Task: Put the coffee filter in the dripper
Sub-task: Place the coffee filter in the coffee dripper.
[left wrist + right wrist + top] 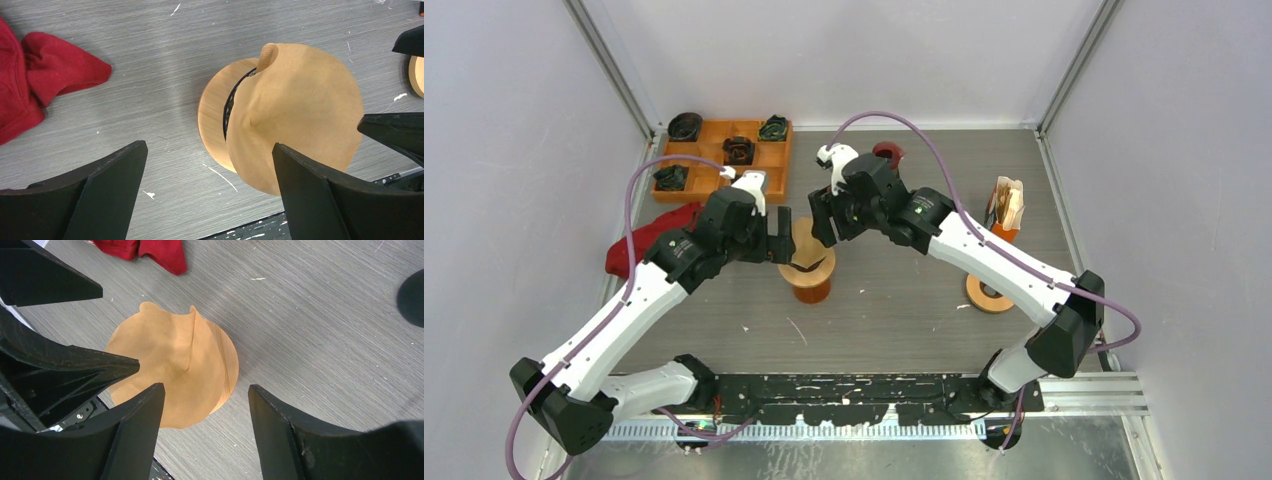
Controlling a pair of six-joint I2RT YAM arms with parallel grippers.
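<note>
Both pairs of jaws are standing released and empty: the left gripper (pixel 209 146) is gaping wide and the right gripper (pixel 206 387) partly. Both are hovering over the tan paper coffee filter (pixel 300 115), which is lying creased and off-centre atop the round wooden dripper (pixel 212 120), not seated. Pressing its centre gently down is looking wisest. Beyond, the orange compartmented tray (pixel 714 131) is holding dark crumpled pieces (pixel 738 150).

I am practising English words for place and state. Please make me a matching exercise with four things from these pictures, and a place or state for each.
Things
1 filter
2 cloth
3 tray
4 left gripper

Place or state
A far left corner
B open, holding nothing
C draped over the dripper
D crumpled, just in front of the tray

Pairs: 1-C, 2-D, 3-A, 4-B
</note>
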